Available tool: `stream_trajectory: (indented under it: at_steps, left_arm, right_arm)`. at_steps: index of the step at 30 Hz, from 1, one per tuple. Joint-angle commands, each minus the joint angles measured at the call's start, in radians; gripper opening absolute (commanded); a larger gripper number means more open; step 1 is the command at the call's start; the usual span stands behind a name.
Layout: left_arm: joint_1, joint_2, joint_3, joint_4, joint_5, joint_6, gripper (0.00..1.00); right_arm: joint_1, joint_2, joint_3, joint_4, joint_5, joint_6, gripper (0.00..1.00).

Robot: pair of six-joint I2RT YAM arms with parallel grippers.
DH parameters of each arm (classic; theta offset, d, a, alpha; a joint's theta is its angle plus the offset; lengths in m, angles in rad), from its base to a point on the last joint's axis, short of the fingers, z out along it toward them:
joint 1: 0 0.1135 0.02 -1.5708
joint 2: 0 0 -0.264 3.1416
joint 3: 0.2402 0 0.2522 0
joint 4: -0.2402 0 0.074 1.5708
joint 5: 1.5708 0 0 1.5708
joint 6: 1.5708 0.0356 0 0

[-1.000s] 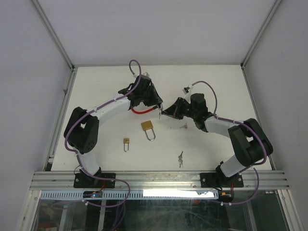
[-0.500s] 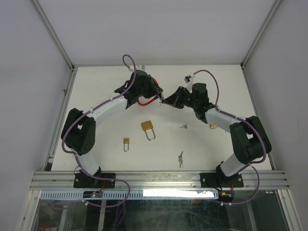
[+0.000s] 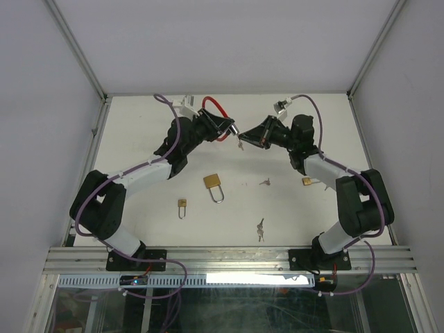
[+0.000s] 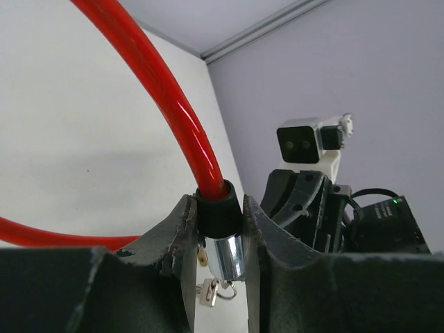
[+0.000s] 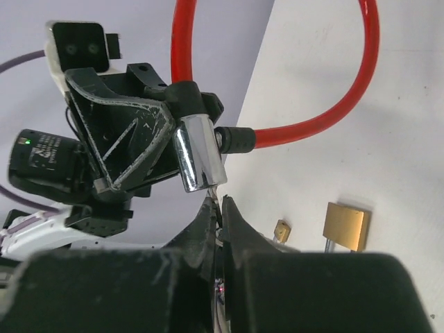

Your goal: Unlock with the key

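Right gripper [image 5: 218,214]: pinched fully shut on key [image 5: 213,201], only a sliver of blade showing past the fingertips. Blade tip at the end face of the lock barrel [image 5: 196,152], touching it; depth in the keyway not readable. Spare ring of keys [image 4: 214,291] dangling just below the barrel.

Left gripper [image 4: 219,229]: narrow, clamped on the lock [image 3: 215,111] at its chrome barrel and black collar. Held up off the table [image 3: 139,139], far of centre, keyhole end turned right toward the key. Likely reason: one arm fixes the barrel so the other can push and twist without the lock spinning away. Red cable loop arching up and back behind the left fingers, clear of the key's path.

Step in hand, by judgement: seating the key, turn not yet made.

Lying unused on the table, nearer than both grippers: brass padlock [image 3: 214,184] at centre, small padlock [image 3: 182,205] to its left, loose keys [image 3: 261,229] near and right, another key [image 3: 264,182] beside the brass padlock.
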Motion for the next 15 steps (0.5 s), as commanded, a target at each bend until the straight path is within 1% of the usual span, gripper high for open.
stream_trajectory:
  at_steps: [1,3,6,9,11,13,15]
  left_arm:
    - [-0.057,-0.075,-0.114,0.299,0.276,-0.052,0.00]
    - [-0.057,-0.075,-0.157,0.391,0.275,-0.055,0.00]
    - [-0.057,-0.068,-0.207,0.486,0.276,-0.067,0.00]
    - [-0.056,-0.054,-0.245,0.561,0.271,-0.082,0.00]
    - [-0.057,-0.043,-0.253,0.569,0.256,-0.085,0.00]
    - [-0.057,-0.037,-0.252,0.536,0.227,-0.086,0.00]
    - [-0.057,-0.038,-0.251,0.489,0.182,-0.086,0.00]
  right_arm:
    - [-0.044,-0.039,0.017,0.166,0.124,0.102,0.00]
    - [-0.045,-0.031,0.019,0.126,0.115,0.099,0.00]
    - [-0.045,-0.009,0.016,0.079,0.099,0.098,0.00]
    - [-0.044,0.017,0.002,0.069,0.080,0.117,0.00]
    - [-0.044,0.029,-0.008,0.068,0.068,0.117,0.05]
    - [-0.044,0.030,-0.012,0.063,0.057,0.095,0.08]
    - [-0.043,0.010,-0.016,0.030,0.060,0.047,0.14]
